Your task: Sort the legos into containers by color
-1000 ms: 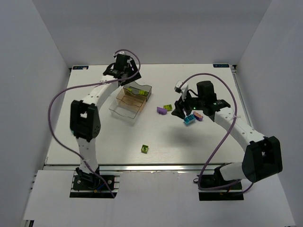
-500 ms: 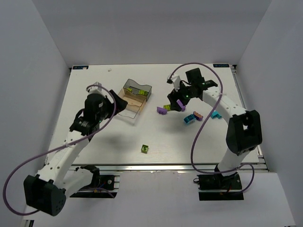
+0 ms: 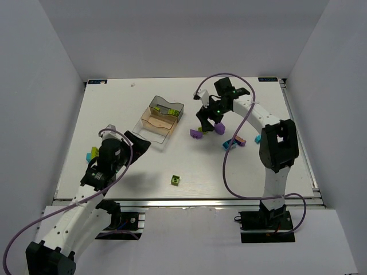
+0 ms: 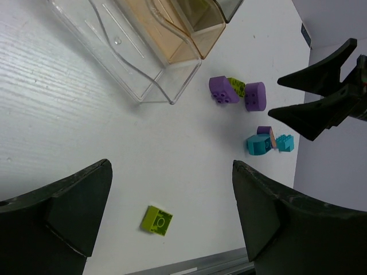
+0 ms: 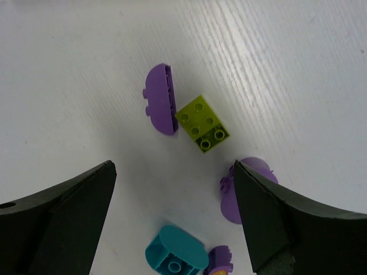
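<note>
Right gripper [image 5: 172, 183] spread, empty, over a lime green lego [image 5: 203, 126] just beside a purple lego [image 5: 159, 106] at frame centre; left gripper [image 4: 171, 177] likewise spread, empty, lower left of the containers [image 4: 129, 63].

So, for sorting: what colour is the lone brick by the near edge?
The brick is lime green, clearest in left wrist view.

Under the right gripper [image 5: 172, 172], a pair of touching bricks [image 5: 202, 124] lies on the table ahead of the gap between its fingers [image 5: 63, 217]. A third brick [image 5: 245, 192] sits near one fingertip, and two more bricks [image 5: 176, 256] lie closer to the wrist. Ahead of the left gripper [image 4: 171, 166] and to its left, the containers [image 4: 186, 71] stand adjoining in a row, and a lone brick [image 4: 157, 220] lies below its open gap.
</note>
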Action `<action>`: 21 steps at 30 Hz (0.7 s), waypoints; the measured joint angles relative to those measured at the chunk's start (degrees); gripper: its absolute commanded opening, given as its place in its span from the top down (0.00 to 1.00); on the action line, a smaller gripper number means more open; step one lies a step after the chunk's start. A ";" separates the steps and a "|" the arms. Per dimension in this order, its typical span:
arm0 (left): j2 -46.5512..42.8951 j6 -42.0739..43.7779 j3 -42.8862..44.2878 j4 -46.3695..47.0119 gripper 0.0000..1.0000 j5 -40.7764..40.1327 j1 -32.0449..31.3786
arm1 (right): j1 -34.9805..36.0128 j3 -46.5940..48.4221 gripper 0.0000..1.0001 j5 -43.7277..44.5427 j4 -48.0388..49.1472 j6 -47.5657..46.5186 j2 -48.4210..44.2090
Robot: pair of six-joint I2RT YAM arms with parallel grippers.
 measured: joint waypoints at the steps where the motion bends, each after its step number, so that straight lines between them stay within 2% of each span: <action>1: -0.96 -0.59 -0.83 -0.22 0.06 -0.02 0.00 | 0.24 0.96 0.14 0.07 0.07 0.15 0.57; 3: -2.45 -1.51 -1.99 -0.63 0.06 -0.04 0.00 | 0.57 3.30 0.20 0.81 0.09 1.27 2.23; 7: -3.69 -2.75 -3.15 -1.07 0.06 -0.04 0.00 | 1.22 7.96 0.26 4.09 1.49 8.17 6.69; 13: -3.78 -3.80 -4.13 -1.40 0.06 -0.02 0.00 | 1.73 6.60 0.31 10.88 4.26 19.67 8.52; 17: -3.69 -4.09 -4.13 -1.55 0.06 0.02 0.00 | 1.95 6.88 0.23 12.24 4.72 16.83 9.40; 21: -3.82 -4.50 -4.20 -1.77 0.06 0.04 0.00 | 2.05 7.45 0.16 11.65 3.10 5.18 9.97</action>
